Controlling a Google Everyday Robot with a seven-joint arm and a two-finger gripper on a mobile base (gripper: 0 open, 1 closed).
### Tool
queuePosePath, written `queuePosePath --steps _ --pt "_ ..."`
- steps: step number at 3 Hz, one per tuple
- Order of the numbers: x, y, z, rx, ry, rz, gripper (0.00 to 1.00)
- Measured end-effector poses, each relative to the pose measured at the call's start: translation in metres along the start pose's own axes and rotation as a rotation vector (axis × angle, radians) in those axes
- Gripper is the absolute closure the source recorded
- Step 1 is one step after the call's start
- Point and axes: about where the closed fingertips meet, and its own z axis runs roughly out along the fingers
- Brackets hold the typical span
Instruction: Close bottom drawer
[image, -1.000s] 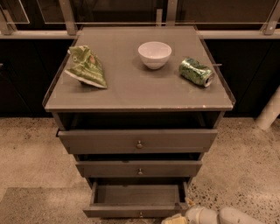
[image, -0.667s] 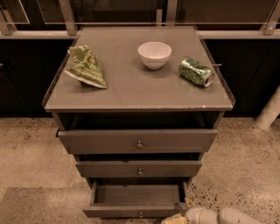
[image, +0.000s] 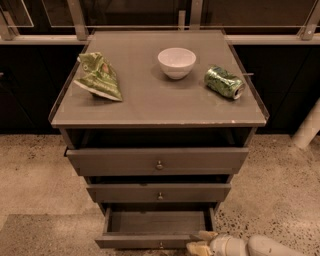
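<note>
**Op:** Camera view, quick. Where's the gripper?

**Me:** My gripper (image: 201, 241) sits low, at the btm edge of the shot, right by the rt front corner of the bottom drawer (image: 135, 242). My arm (image: 260, 246), pale, comes in from the rt, low over the speckled floor (image: 35, 170). Touching the drawer front or just beside it? Can't say.

**Op:** Open or closed? Got hold of anything?

**Me:** Open at least partly, but can't tell how wide it stands. It hasn't got hold of anything.

**Op:** And the drawer itself?

**Me:** Lowest of three in the grey-brown cabinet (image: 150, 107), and it's pulled out furthest. Its inside floor is in plain sight, w/ a small round knob (image: 161, 245) at ctr of the front.

**Op:** The other two?

**Me:** The middle drawer (image: 125, 193) and top drawer (image: 115, 161) each show a dark gap above the front, so both are out a bit, far less than the btm one.

**Op:** Up top?

**Me:** A crumpled green bag (image: 98, 76) on the left. A white bowl (image: 176, 62) upright, toward the back, approx ctr. A green can (image: 224, 82) on its side at the rt, near the edge. All three are well apart from each other.
</note>
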Motion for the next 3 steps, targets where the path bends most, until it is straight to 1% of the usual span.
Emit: queuePosePath --steps 1,2,3 --pt "0.015 -0.010 0.025 -0.037 0.034 0.067 0.66" --pt "0.043 -0.034 0.072 -0.069 0.025 0.207 0.96" --pt "0.060 -0.049 0.097 -0.062 0.003 0.289 1.00"
